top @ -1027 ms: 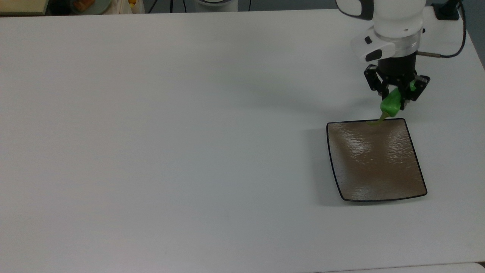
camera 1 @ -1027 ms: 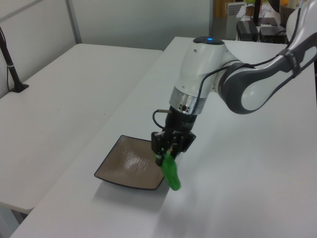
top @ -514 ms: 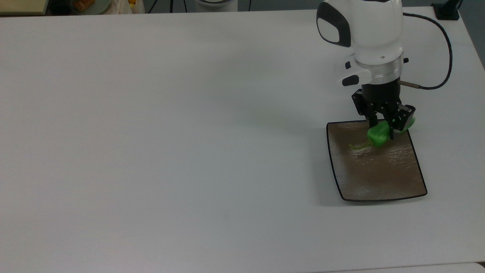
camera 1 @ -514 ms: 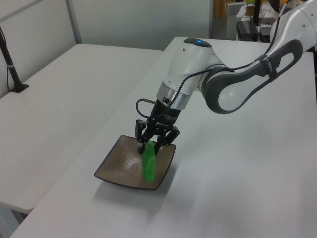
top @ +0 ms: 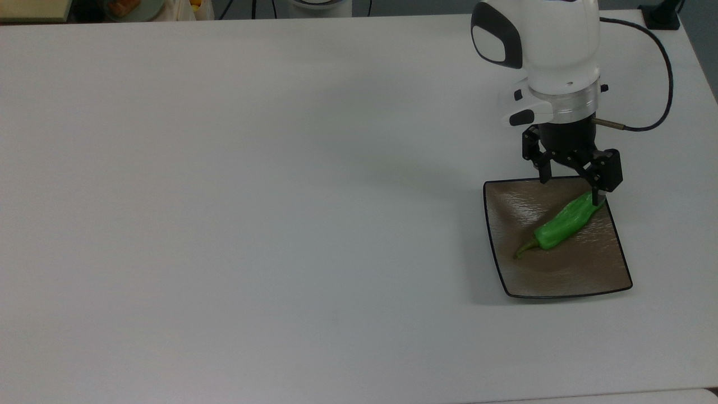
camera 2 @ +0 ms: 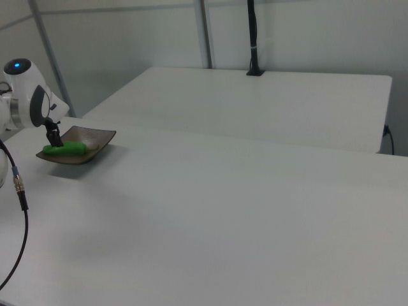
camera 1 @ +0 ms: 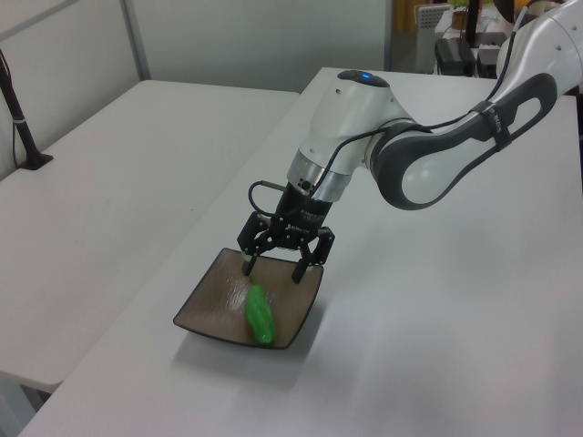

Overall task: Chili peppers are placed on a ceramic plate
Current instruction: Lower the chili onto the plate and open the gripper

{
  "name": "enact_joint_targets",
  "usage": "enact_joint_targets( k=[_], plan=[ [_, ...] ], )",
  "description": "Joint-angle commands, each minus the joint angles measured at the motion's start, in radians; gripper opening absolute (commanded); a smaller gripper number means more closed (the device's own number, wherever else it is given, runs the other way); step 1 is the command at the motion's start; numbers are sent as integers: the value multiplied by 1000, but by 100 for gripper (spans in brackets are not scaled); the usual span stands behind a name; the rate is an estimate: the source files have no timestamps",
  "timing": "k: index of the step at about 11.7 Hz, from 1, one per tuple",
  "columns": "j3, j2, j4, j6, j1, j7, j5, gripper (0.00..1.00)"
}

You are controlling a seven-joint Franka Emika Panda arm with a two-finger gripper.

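Pepper (top: 562, 224) dropped from gripper (top: 571, 186), now flat on plate (top: 561, 275); fingers spread, empty. Retreat straight up, right finger near pepper tip, avoid nudging.

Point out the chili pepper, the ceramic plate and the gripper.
chili pepper (top: 562, 223), top view, middle of its green body
ceramic plate (top: 566, 274), top view, bare brown surface
gripper (camera 1: 274, 270), left view, midway between its open fingertips

Chili pepper (top: 562, 224) lies on ceramic plate (top: 561, 275) — claw (top: 571, 182) above.
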Motion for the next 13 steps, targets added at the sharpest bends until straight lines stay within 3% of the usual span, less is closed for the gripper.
enact_joint_targets(
  k=[1, 4, 9, 11, 13],
  plan=[
    [6, -45, -5, -44, 3, -81, -5, 100],
    [6, -82, -37, -136, 0, -210, -8, 100],
    [-9, -197, -115, -513, -27, -745, -6, 100],
    [-61, -254, -161, -578, -43, -904, -5, 100],
    [-110, -337, -218, -632, -43, -975, -1, 100]
  ],
)
